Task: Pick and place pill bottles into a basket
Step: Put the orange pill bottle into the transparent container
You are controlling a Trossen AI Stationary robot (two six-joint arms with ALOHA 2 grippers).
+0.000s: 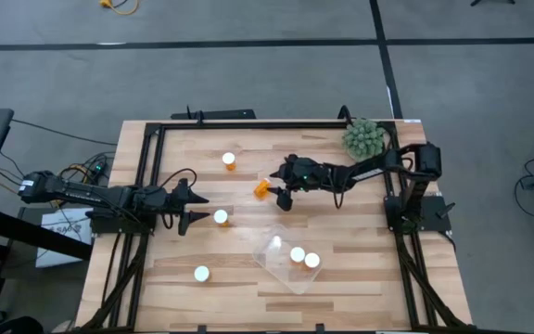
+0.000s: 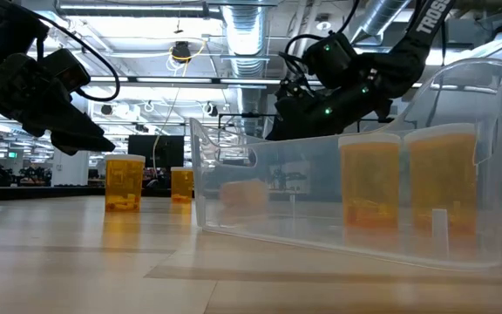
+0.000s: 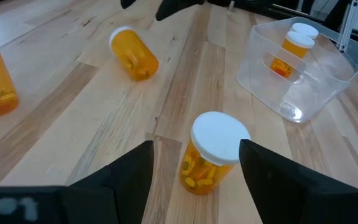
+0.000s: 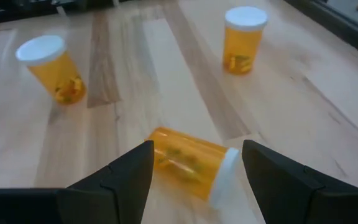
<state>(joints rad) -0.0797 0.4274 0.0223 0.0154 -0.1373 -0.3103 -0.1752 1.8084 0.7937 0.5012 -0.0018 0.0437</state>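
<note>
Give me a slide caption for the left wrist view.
Left pincer open around an upright pill bottle, another bottle on its side beyond, two more in the clear basket.

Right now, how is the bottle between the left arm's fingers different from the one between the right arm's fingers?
The left bottle stands upright with its cap on top; the right bottle lies on its side, cap pointing sideways. The right bottle is slightly nearer the basket; the left bottle is farther from it. Both are orange with white caps, and both sit between open fingers.

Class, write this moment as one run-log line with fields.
left gripper: open, around upright pill bottle | right gripper: open, over toppled bottle | basket: two bottles inside
</note>
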